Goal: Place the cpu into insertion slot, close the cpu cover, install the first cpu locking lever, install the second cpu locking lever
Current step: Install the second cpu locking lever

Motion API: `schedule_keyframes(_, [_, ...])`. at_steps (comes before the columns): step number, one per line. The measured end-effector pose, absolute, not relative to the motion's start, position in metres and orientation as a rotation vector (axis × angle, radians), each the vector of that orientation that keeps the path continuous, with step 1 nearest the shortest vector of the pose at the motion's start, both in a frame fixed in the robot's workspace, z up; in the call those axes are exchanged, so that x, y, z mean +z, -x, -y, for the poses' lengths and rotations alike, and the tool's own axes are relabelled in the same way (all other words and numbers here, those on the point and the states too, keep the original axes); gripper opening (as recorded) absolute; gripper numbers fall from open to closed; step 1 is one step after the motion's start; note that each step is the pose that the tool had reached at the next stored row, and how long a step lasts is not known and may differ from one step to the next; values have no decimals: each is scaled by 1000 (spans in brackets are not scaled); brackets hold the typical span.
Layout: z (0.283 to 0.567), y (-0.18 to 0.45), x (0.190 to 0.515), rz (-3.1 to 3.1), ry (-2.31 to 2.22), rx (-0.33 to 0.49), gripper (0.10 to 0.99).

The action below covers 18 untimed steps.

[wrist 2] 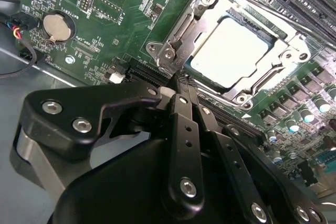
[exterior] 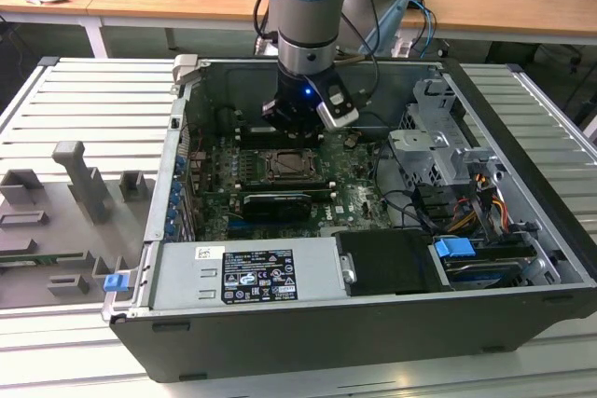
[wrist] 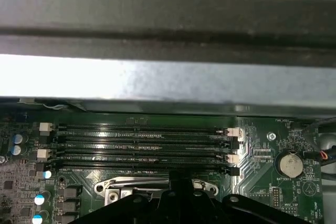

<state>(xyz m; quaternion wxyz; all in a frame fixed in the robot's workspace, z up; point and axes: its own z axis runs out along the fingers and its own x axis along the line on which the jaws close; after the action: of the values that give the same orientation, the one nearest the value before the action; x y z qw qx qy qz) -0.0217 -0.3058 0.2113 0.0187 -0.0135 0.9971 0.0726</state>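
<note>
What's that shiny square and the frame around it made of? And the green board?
The cpu looks like pale, smooth metal that glares under the light. The cpu cover seems like bright stamped steel. The board is probably glossy green-coated fibreglass, though that's a guess.

You see the ribbed metal table [exterior: 84,100] carrying the open computer case [exterior: 373,323] below the gripper [exterior: 297,120]. On the exterior view's left of the gripper, grey fixture blocks [exterior: 79,179] stand on the table.
</note>
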Motion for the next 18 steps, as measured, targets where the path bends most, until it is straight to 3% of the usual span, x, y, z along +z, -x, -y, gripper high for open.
schedule_keyframes(12, [314, 22, 214, -3096, 42, 225, 106])
schedule_keyframes(18, [333, 22, 219, -3096, 42, 225, 106])
